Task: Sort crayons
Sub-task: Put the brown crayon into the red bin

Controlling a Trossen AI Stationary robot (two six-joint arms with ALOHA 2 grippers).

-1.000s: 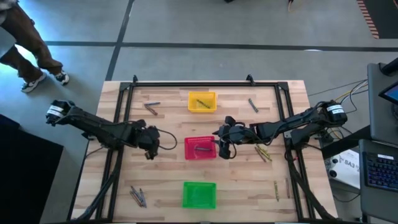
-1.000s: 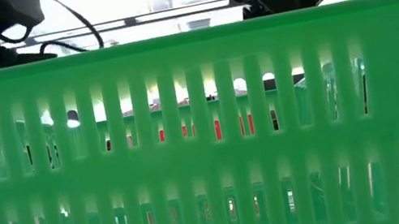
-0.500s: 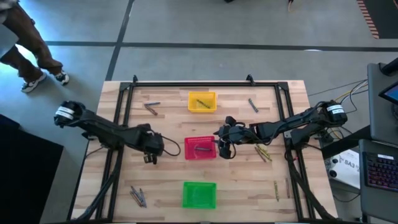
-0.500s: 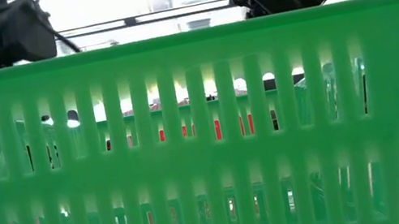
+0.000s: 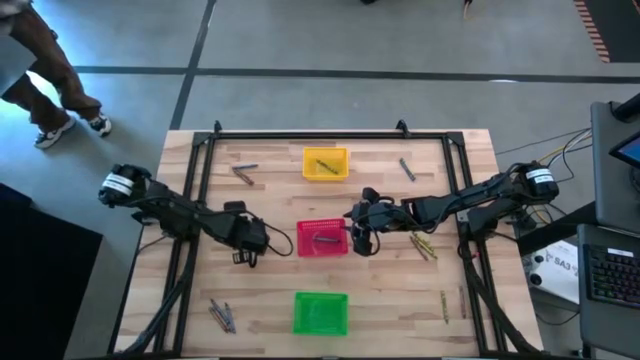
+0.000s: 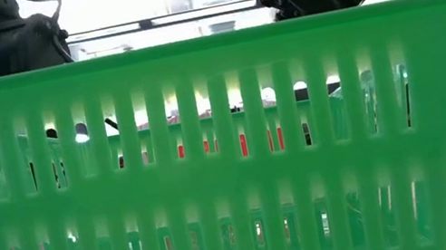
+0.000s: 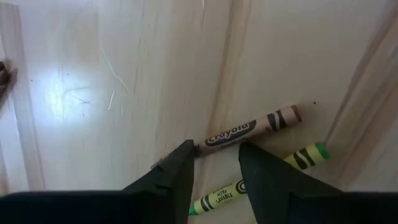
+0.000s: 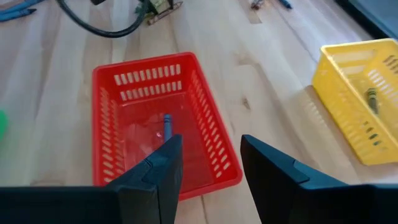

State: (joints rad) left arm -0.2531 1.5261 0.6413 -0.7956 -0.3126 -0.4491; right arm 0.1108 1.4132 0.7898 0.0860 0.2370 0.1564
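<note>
Wooden bench (image 5: 270,180) here. Left pincer (image 7: 214,165) spread, I think straddling a brown crayon (image 7: 252,129) left of the red basket (image 5: 323,238); should center before pinching. Right pincer (image 8: 208,163) released beside that basket.

Beneath my left pincer (image 7: 214,165): glossy pale wood table (image 7: 124,74); paper-wrapped crayons (image 7: 252,129). Before my right pincer (image 8: 208,158): slotted plastic red basket (image 8: 208,102).

A robotics lab or test floor: a wooden tabletop (image 5: 280,160) ringed by a black metal frame (image 5: 300,132) stands on taped grey concrete floor (image 5: 300,50), with a laptop (image 5: 612,270) and loose cables (image 5: 545,160) at three o'clock.
</note>
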